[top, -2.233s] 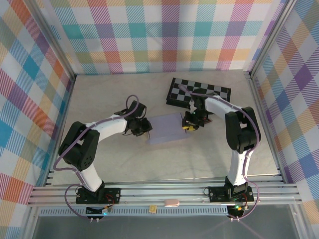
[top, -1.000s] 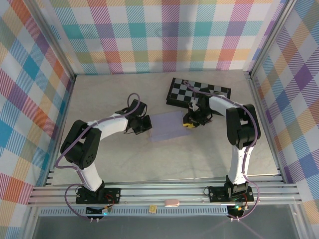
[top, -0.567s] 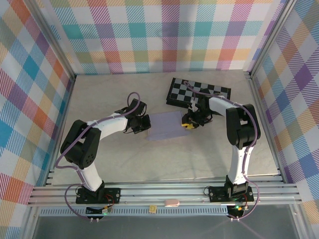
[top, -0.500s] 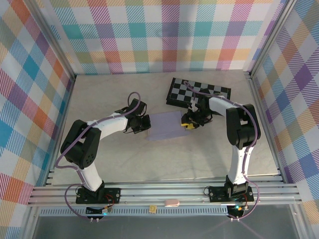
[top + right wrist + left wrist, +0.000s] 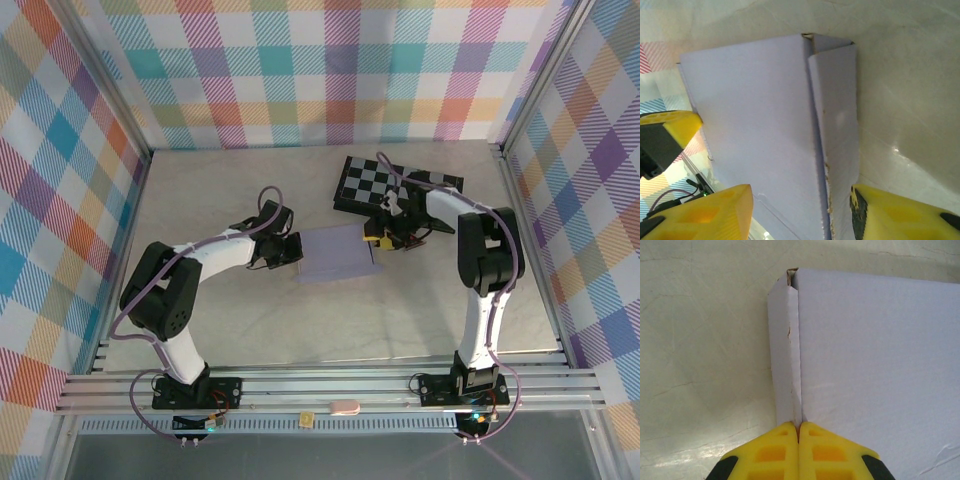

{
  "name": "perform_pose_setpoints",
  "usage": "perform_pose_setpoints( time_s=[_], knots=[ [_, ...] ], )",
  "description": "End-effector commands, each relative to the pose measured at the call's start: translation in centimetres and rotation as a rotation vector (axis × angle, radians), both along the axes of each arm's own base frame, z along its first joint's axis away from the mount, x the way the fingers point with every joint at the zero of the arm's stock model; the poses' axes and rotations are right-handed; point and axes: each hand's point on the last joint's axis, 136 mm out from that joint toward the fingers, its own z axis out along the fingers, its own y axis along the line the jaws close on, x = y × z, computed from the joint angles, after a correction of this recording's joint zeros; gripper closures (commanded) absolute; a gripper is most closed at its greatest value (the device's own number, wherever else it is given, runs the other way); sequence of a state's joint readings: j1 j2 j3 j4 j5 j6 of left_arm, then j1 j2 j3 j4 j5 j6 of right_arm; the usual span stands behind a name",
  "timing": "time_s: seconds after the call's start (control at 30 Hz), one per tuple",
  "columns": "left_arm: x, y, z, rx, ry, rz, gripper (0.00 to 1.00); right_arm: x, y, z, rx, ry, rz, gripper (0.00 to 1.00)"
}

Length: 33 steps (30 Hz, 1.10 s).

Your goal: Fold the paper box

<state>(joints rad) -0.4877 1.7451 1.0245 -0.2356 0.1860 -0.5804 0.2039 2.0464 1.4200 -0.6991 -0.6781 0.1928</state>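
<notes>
Lying flat mid-table (image 5: 220,330): paper box (image 5: 335,253), lavender, lid folded down, inside hidden. Left gripper (image 5: 799,432): fingers pressed together, tips touching the box's left wall at the lid seam. Right gripper (image 5: 800,200): jaws apart, one either side of the right end flap. Checkerboard (image 5: 400,182): behind the box, apart.

No legible text, label, brand, number or sign appears on the paper box (image 5: 335,252) or the checkerboard (image 5: 355,181).
</notes>
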Motion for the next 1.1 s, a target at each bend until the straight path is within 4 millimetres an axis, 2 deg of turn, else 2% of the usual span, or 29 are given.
perform_pose_setpoints(
  time_s=[0.0,0.37,0.53,0.83,0.97,1.07],
  knots=[
    [-5.3,2.8,-5.0,0.100,0.213,-0.020,1.00,-0.5,0.4,-0.1,0.035,-0.011,0.038,0.46],
    [-6.1,5.0,-5.6,0.062,0.236,0.027,1.00,-2.1,0.6,-1.4,0.065,0.035,0.063,0.42],
    [-6.5,6.0,-6.0,0.054,0.261,0.047,1.00,-2.3,1.2,-1.2,0.115,0.040,0.062,0.38],
    [-6.3,6.0,-6.3,0.050,0.271,0.047,1.00,-3.1,5.6,-0.2,0.271,0.074,0.120,0.41],
    [-6.1,6.0,-6.3,0.035,0.263,0.059,1.00,-3.2,6.5,-0.3,0.308,0.096,0.103,0.43],
    [-5.4,5.8,-5.3,0.016,0.230,0.072,1.00,-3.1,7.1,0.2,0.340,0.107,0.077,0.44]
  ],
)
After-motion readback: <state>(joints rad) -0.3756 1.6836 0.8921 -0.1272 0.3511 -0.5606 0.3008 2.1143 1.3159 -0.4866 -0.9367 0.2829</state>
